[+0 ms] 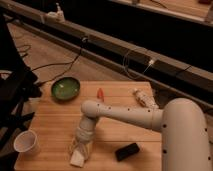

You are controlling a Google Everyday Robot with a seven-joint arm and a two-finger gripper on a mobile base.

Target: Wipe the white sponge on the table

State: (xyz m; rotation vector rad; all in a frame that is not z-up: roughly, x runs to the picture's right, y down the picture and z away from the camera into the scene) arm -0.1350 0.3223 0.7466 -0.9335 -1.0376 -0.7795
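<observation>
Sponge (77, 159) lies flat near the front edge of the table (52, 120), a little left of the middle, with only a thin strip of wood between it and the drop. The gripper (81, 149) points down at a slant onto it from the far side, its tip meeting the sponge's top. Whether it is clamped on the sponge or only pressing there I cannot tell from where I stand. The white arm (130, 116) reaches in from the right, across the middle of the table.

Bare wood lies open behind the gripper, towards the far side. To the left a paper cup (26, 142) stands near the front corner, apart from the sponge. To the right a black block (127, 151) lies close to the front edge, near but not touching. At the far side sit a green bowl (65, 88), a small red thing (100, 94) and a crumpled packet (144, 98), all well apart from the sponge.
</observation>
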